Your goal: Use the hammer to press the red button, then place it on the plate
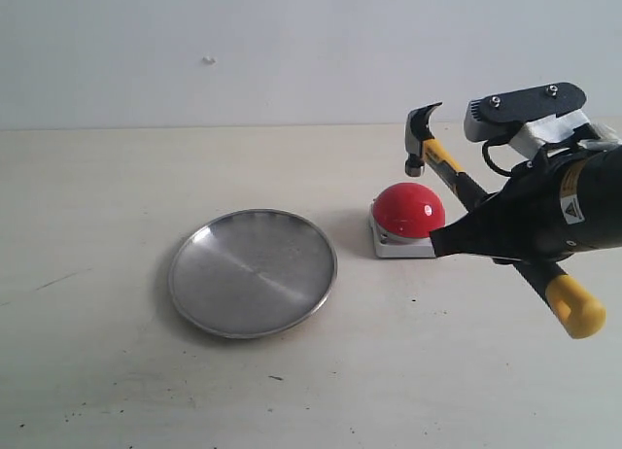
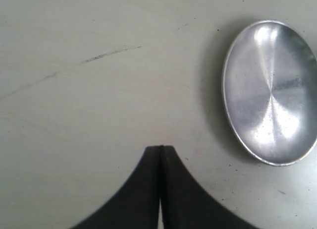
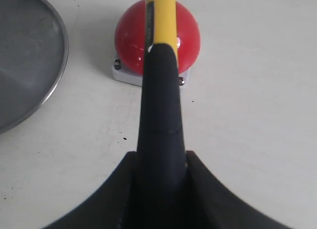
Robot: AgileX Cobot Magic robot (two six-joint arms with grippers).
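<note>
A round metal plate [image 1: 253, 272] lies on the pale table [image 1: 117, 391] left of centre in the exterior view; its brushed inner surface shows from rim to rim, with only light and faint streaks on it; the left wrist view shows the same plate [image 2: 272, 90] the same way, bare metal across its shallow well. Just right of the plate, apart from its rim, sits the red button [image 1: 409, 211], a glossy dome on a small square grey base. The hammer [image 1: 449, 169] is off the table, held at the right of the frame; its dark head points down just above the top of the dome, and whether the face touches the dome cannot be told; the handle slopes down toward the lower right, ending in a yellow tip at the right edge of the frame. The right gripper [image 1: 481, 225] is clamped on the black part of the handle, between head and yellow end; the right wrist view shows that gripper [image 3: 159, 162] with its fingers pressed to both sides of the hammer [image 3: 159, 90], the handle running out over the button [image 3: 129, 40], with the plate [image 3: 25, 65] beside it. The left gripper [image 2: 160, 149] hangs over bare table near the plate, fingers pressed together, gripping nothing.
</note>
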